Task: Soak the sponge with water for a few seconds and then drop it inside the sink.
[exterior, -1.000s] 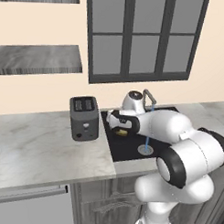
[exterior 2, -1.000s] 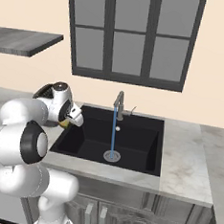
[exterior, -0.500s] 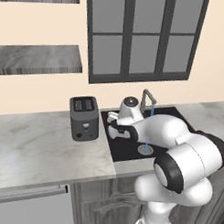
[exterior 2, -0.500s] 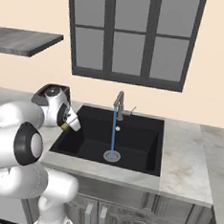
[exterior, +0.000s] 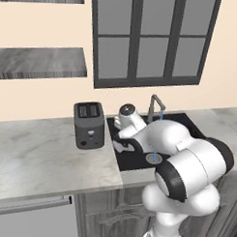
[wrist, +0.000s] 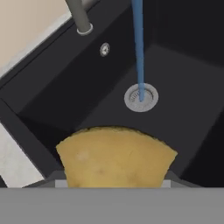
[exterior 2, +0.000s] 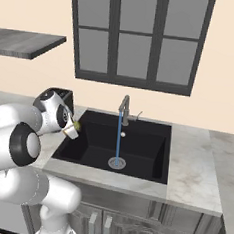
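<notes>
Sponge (wrist: 116, 157) lower part behind end effector (wrist: 114, 181)

Sink (exterior 2: 155, 165): open black basin; floor bare except the round drain (wrist: 141, 97) under the water (exterior 2: 119, 139).

Water: thin stream falling mid-basin, with open room to either side.

Faucet (exterior 2: 124, 107): gooseneck at the back rim, overhanging the basin centre.

Toaster (exterior: 89, 124): upright on the counter (exterior: 41, 156) just left of the sink, bounding the left approach.

Window (exterior 2: 138, 38): on the wall behind the faucet.

Shelf (exterior: 40, 62): above the left counter.
</notes>
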You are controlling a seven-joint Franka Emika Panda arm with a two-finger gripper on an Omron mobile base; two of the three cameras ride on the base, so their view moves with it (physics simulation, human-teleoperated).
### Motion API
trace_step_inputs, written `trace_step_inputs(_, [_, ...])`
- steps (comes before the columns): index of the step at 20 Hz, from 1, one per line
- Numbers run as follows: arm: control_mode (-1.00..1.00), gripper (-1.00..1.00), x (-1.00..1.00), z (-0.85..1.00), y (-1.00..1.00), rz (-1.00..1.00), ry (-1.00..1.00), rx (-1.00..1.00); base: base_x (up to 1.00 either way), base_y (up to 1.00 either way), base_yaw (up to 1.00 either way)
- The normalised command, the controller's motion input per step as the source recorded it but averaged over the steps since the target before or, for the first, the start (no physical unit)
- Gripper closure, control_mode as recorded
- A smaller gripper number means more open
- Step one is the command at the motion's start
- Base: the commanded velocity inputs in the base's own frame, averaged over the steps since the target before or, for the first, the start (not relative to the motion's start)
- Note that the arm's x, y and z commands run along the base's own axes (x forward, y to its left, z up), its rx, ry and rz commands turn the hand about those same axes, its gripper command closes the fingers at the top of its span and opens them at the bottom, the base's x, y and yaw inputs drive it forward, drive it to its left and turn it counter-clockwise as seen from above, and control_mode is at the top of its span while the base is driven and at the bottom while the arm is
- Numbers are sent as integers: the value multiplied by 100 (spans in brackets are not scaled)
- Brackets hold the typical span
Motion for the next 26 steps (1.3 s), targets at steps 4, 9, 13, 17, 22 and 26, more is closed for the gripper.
trace_step_inputs(4, [-100,100,14,-9,-3,-25,-10,0,0,0,0])
trace_step_inputs(9, [-100,100,1,-9,0,-16,-10,-1,0,0,0])
trace_step_inputs(13, [-100,100,0,-1,0,-10,-5,-1,0,0,0])
trace_step_inputs(17, [-100,100,0,5,-6,-2,1,0,0,0,0])
trace_step_inputs(22, [-100,100,0,14,-36,0,1,8,0,0,0])
trace_step_inputs(26, [-100,100,0,18,-40,0,0,8,0,0,0])
